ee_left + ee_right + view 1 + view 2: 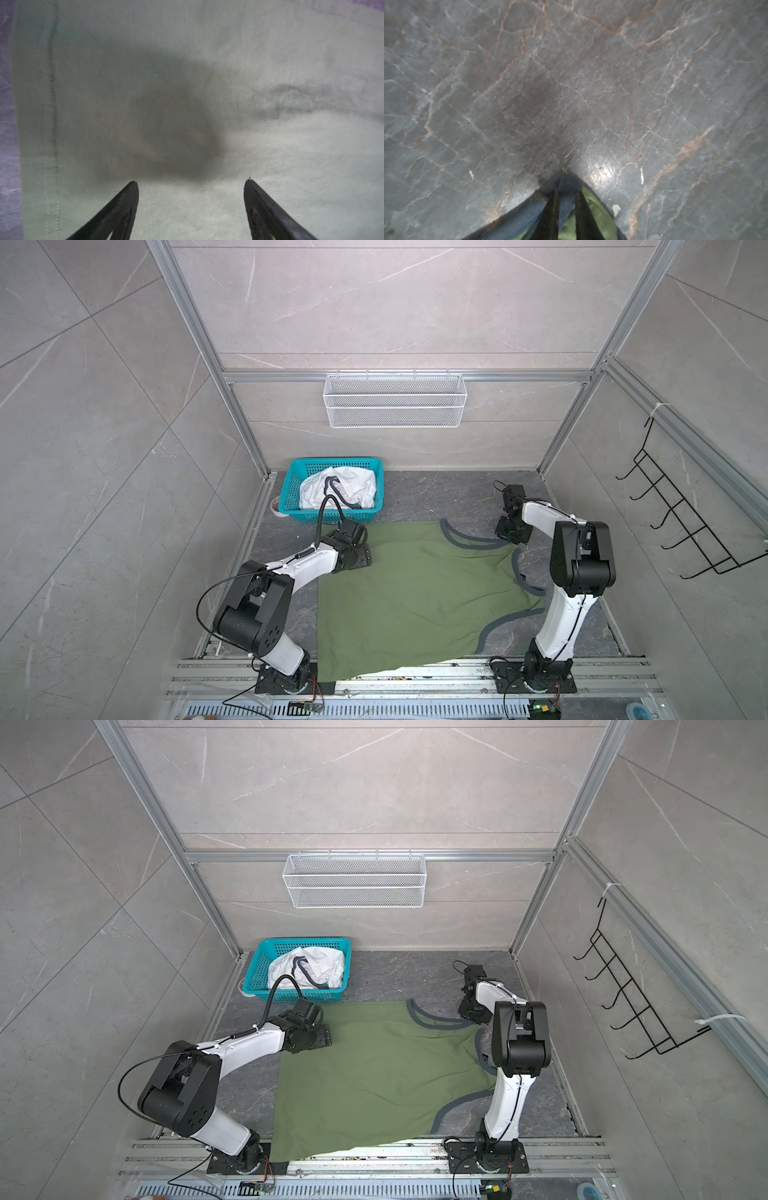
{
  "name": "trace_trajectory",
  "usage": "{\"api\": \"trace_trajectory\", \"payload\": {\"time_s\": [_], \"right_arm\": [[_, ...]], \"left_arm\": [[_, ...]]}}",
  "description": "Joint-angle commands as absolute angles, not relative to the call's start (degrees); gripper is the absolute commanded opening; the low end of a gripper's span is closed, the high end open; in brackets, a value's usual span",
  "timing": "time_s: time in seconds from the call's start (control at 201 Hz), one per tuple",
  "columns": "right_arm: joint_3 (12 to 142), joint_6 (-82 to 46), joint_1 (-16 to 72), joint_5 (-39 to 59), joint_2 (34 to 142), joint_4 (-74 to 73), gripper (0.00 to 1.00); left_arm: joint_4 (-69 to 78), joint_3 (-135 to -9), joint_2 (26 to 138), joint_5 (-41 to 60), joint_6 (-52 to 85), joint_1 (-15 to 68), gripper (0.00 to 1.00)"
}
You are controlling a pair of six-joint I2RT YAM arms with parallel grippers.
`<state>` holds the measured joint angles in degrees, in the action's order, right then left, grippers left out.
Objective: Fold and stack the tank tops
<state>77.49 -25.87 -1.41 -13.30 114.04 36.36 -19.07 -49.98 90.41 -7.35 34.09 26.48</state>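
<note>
A dark veined stone counter [436, 497] carries the olive green tank top with grey trim [415, 597], spread flat between the arms. Behind it, a teal plastic basket [291, 489] holds the crumpled white tank top [353, 485]. The left hand [190, 181] gapes over the green hem; the right hand [566, 191] is about to pinch a grey strap.

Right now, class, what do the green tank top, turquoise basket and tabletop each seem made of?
The green tank top: soft matte knit, likely cotton; it creases, with stitched hems. The turquoise basket: moulded plastic, seen in its lattice walls. The tabletop: dark veined stone look, slight sheen; possibly laminate.
</note>
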Motion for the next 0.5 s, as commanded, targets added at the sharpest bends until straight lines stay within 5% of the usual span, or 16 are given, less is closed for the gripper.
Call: {"api": "trace_trajectory", "payload": {"time_s": [0.0, 0.279, 0.493], "right_arm": [[78.1, -25.6, -1.5, -12.6, 115.4, 38.1, 0.21], [79.7, -25.2, -1.5, -12.7, 116.9, 38.9, 0.26], [79.3, -25.3, -1.6, -13.8, 115.9, 38.7, 0.07]], "left_arm": [[-18.1, -49.7, 90.7, -8.1, 34.4, 26.4, 0.82], [-17.8, -49.7, 91.1, -8.0, 34.4, 26.3, 0.82], [-17.9, -49.5, 91.1, -8.1, 34.2, 26.3, 0.82]]}}
